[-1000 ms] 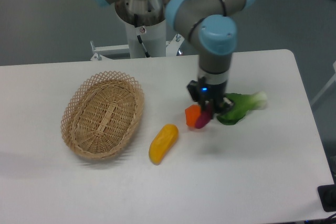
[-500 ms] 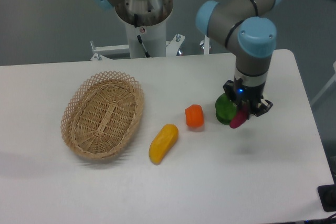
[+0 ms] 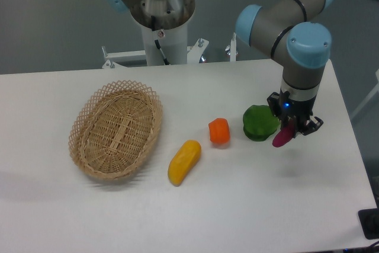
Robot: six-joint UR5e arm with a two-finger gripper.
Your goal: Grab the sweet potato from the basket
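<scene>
Gripping the sweet potato (image 3: 282, 136) in the closed tool (image 3: 290, 130), hanging above the bench (image 3: 249, 205) just right of a green vegetable (image 3: 259, 122), well apart from the basket (image 3: 116, 128).

magenta sweet potato (image 3: 282, 137) tilted (airborne), far from wicker basket (image 3: 116, 129).

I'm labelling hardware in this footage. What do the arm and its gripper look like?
The arm is built of grey metallic tube sections with rounded light-blue joint caps. The small black two-finger gripper carries a lit blue indicator light. A black cable runs down the white pedestal base.
</scene>
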